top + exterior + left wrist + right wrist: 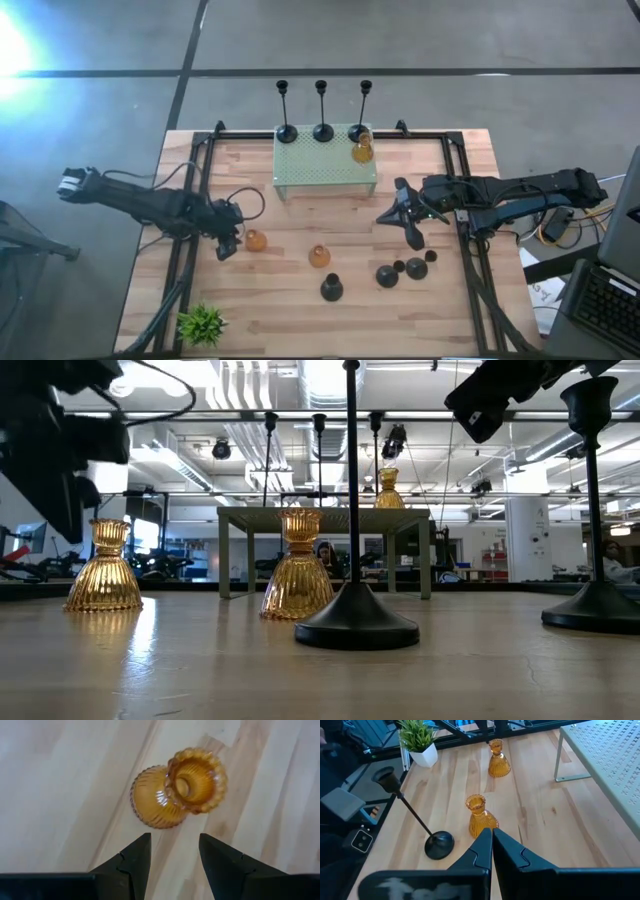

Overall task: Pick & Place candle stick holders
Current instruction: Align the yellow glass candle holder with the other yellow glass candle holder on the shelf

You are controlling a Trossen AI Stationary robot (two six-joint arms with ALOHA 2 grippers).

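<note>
Three tall black stem holders (323, 130) stand on the far edge of the mint-green stand (320, 175), with one amber glass holder (362, 151) beside them. Two amber holders stand upright on the table (256, 240) (319, 257). A tall black holder (332, 288) and more black holders (410, 268) stand toward the near right. My left gripper (230, 246) is open and low, just left of the left amber holder (175, 787), which stands a little ahead of the fingertips, untouched. My right gripper (402, 226) is shut and empty above the table, right of the stand (492, 845).
A small green plant (203, 323) in a white pot stands at the near left corner. A black frame (190, 180) runs along the table's left, right and far sides. Bare wood lies between the stand and the holders on the table.
</note>
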